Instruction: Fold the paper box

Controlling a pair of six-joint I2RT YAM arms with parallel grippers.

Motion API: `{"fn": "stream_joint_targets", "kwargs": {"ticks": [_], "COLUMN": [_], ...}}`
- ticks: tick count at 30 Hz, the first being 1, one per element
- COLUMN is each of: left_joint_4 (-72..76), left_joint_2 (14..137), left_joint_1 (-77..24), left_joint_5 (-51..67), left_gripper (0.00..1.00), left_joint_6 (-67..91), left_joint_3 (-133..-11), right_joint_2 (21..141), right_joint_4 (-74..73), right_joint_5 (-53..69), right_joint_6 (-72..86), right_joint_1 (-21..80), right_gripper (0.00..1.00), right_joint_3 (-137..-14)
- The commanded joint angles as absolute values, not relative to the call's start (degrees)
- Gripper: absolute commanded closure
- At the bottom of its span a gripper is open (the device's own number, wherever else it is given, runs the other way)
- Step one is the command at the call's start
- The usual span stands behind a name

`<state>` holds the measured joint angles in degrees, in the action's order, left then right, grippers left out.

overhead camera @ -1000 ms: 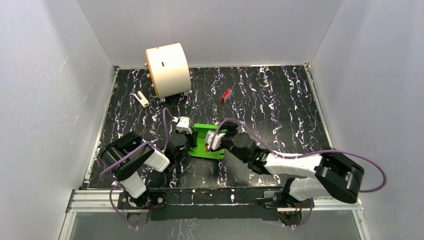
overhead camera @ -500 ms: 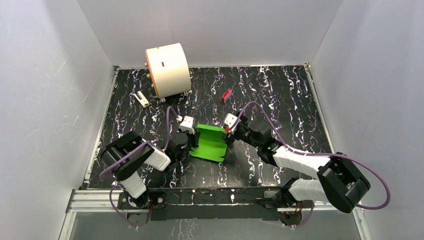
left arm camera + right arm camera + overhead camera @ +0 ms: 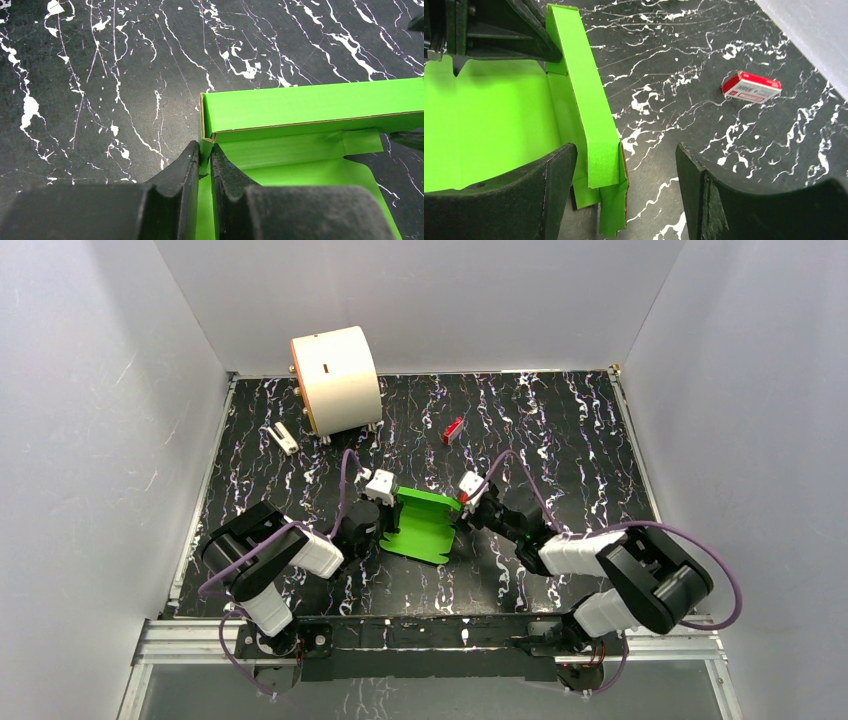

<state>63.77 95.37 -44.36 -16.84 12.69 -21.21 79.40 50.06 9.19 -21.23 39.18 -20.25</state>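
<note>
While clamped flat on thin card, low at mid-bench: left hand (image 3: pixel 205 155), black moulded fingers (image 3: pixel 172 180) pressed almost together, pinching the left corner of the box (image 3: pixel 300 105). Bright green, matte, with raw brown card along the cut edges. Far wall folded up into a long straight strip, with a small tab tucked below it and the floor panel slightly bowed.

Opposite, at the box's right end: right hand (image 3: pixel 624 160) spread wide, gripping nothing. One finger (image 3: pixel 549 185) over the green floor panel, just beside the upright wall. Other finger (image 3: pixel 704 190) outside, over bare bench. Between them the wall's end corner, doubled over, a loose flap below it.

From above: box (image 3: pixel 420 525) set between both hands near the middle of the bench (image 3: pixel 560 440), a black slab veined with white. Open bench beyond the box; left, right and near sides taken up by the arms.

Farther off: red block (image 3: pixel 453 429), small and rectangular, with a white printed face, well apart from the box. Farther left, a small white piece (image 3: pixel 284 438). Beyond it, close to the far wall, a cream cylinder (image 3: pixel 335 380), smooth, with orange trim at one end. Plain white walls (image 3: pixel 430 300) closing the bench on three sides.
</note>
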Motion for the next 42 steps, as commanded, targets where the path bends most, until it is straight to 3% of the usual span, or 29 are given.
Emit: {"fn": "stream_joint_targets", "kwargs": {"ticks": [1,27,32,42], "left_joint_4": [61.18,60.63,60.60,60.56], "left_joint_2": [95.72,96.33,96.16,96.24], "left_joint_1": [-44.28,-44.21,-44.21,-44.28], "left_joint_5": [-16.11,-14.83,-14.95,-14.77], "left_gripper": [1.00,1.00,1.00,1.00], "left_joint_6": [11.55,12.18,11.98,11.99], "left_joint_3": [-22.13,-22.85,-22.85,-22.85], "right_joint_2": [82.27,107.52,108.27,102.50], "right_joint_4": [65.14,104.54,104.74,104.70], "right_joint_5": [8.26,8.70,8.83,9.83], "right_joint_6": [-16.86,-3.64,-3.34,-2.73], "right_joint_1": [38.43,38.40,38.35,38.41], "right_gripper": [0.21,0.45,0.50,0.46], "right_joint_3": [-17.72,-11.94,-12.69,-13.42]}}
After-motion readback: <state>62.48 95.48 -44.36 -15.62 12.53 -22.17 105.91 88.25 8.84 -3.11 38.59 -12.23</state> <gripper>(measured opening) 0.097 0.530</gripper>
